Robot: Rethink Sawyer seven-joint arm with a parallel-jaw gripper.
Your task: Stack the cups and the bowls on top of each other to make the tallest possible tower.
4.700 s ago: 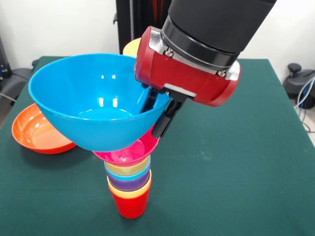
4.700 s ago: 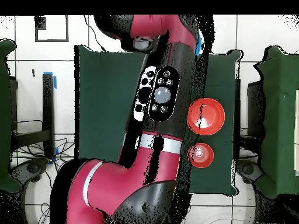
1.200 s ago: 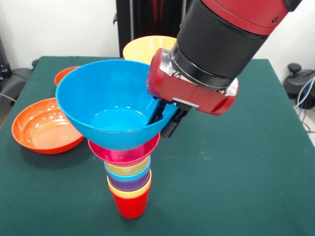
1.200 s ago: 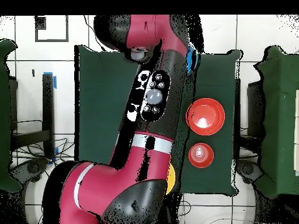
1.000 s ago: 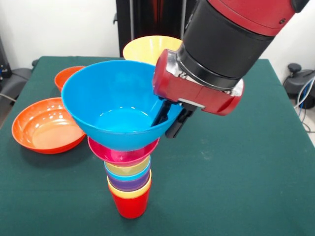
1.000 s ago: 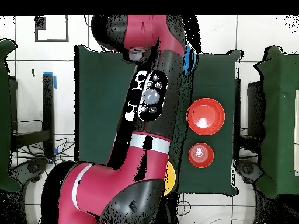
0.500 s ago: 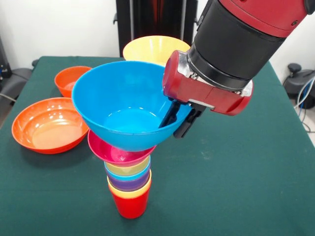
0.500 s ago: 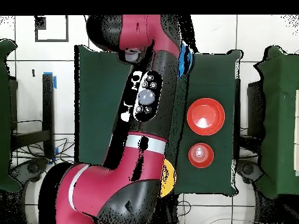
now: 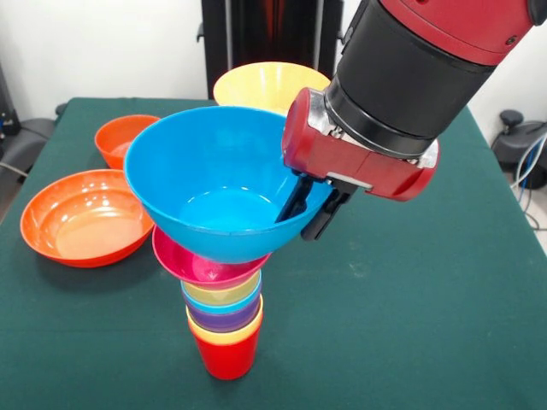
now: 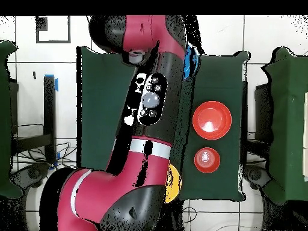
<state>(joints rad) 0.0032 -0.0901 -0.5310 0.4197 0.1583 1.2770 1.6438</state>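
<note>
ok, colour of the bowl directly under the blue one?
Magenta-pink bowl, clearest in the front view, beneath the blue bowl.

Bowl (image 9: 214,184) atop tower (image 9: 224,307)

- Bright, even indoor light; front view sharp throughout.
- Small white glare spots on the blue bowl (image 9: 214,184).
- Soft shadows fall on the green table (image 9: 410,290).

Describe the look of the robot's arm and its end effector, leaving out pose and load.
The arm is thick and round, with glossy red shells and a black cylindrical section between them. In the overhead view a black oval panel with round buttons sits on it. The end effector has slim black fingers under a red wrist housing.
</note>
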